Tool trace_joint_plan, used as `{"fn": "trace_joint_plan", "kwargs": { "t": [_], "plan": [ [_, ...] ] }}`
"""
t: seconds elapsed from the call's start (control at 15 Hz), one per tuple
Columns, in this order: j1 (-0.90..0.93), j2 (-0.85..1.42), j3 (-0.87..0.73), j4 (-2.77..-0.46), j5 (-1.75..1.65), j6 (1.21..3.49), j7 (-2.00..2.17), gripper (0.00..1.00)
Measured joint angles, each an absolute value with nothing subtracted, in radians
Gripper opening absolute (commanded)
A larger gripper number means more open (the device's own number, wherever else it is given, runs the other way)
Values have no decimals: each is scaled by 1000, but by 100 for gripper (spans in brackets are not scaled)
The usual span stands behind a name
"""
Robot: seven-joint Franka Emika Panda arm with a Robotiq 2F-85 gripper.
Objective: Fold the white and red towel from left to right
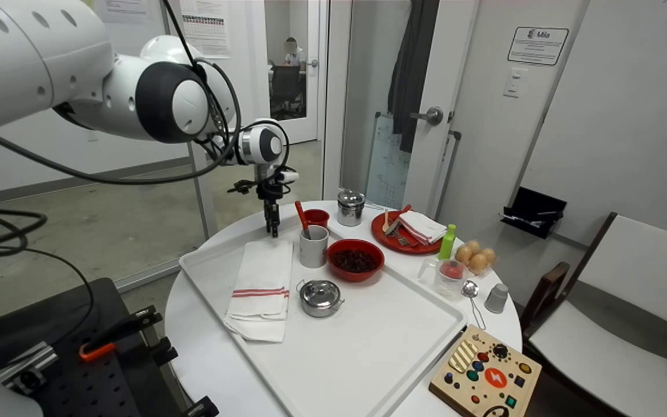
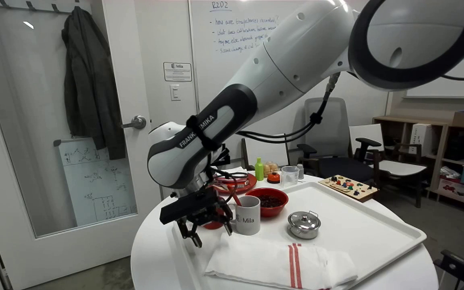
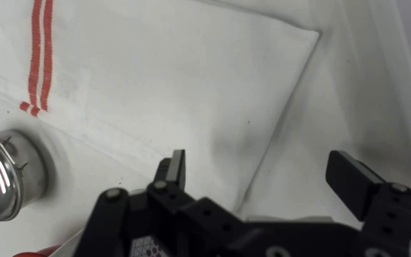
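The white and red towel [image 1: 263, 263] lies flat on the white tray, a long strip in layers with red stripes across it. It also shows in an exterior view [image 2: 256, 262] and in the wrist view [image 3: 148, 71], where one end edge and a corner are visible. My gripper [image 1: 274, 230] points down above the tray, by the towel's end far from the stripes. In an exterior view the gripper [image 2: 214, 238] hangs beside the mug. In the wrist view the gripper [image 3: 257, 157] is open with nothing between its fingers, and the towel's end edge runs below the gap.
A grey-white mug [image 1: 313, 250], a red bowl [image 1: 355, 260] and a lidded metal bowl [image 1: 320, 298] stand close beside the towel. A red cup [image 1: 316, 218] is behind the mug. The tray's raised rim [image 1: 241, 344] runs along the towel's other side.
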State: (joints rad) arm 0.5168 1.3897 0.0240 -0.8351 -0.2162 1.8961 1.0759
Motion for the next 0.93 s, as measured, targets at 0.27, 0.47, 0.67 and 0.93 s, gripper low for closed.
{"fn": "trace_joint_plan", "kwargs": {
  "t": [0.27,0.47,0.67,0.93],
  "plan": [
    [507,1398,40,-835,-195,1880,1080,50],
    [500,1405,44,-835,-182,1876,1082,26],
    [494,1412,47,-835,-177,1874,1085,9],
    [491,1414,50,-835,-175,1873,1097,9]
  ]
}}
